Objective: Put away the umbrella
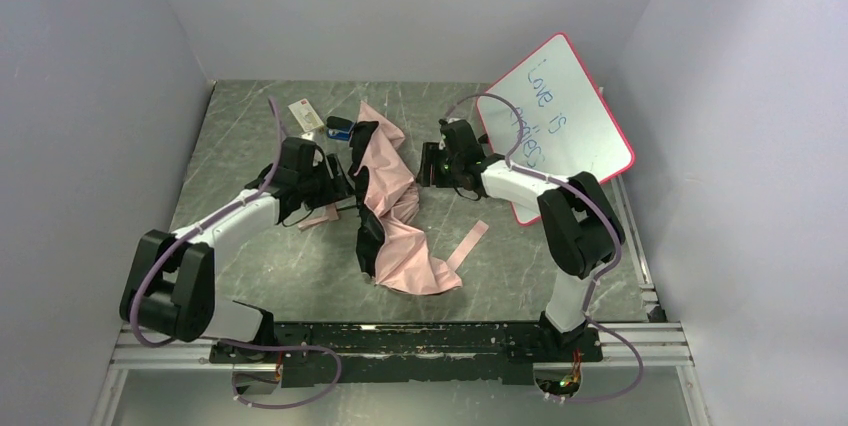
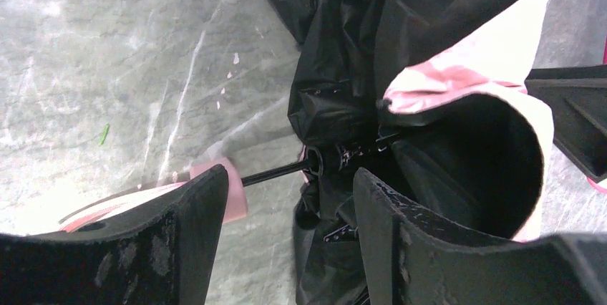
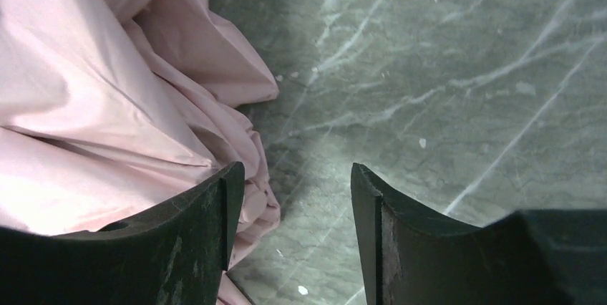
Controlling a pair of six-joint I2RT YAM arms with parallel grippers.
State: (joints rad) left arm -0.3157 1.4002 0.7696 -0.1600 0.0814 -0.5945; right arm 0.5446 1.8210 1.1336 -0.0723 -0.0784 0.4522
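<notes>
**Umbrella loose on the table, both pincers open**

I see the umbrella (image 1: 395,216) lying mid-table between my two arms, its canopy slack and crumpled, mostly pink side up with black folds along its left edge. A pink strip (image 1: 467,244) lies flat on the table (image 1: 520,266) just right of the fabric.

My left gripper (image 1: 340,186) sits at the canopy's left side with its fingers apart and nothing clamped. On its wrist camera the thin black shaft (image 2: 275,170) runs past the fingertips from the pink handle (image 2: 238,190) into the black folds.

My right gripper (image 3: 293,172) is spread too, over bare stone, with pink cloth beside one finger. The whiteboard (image 1: 565,116) leans behind that arm.
</notes>
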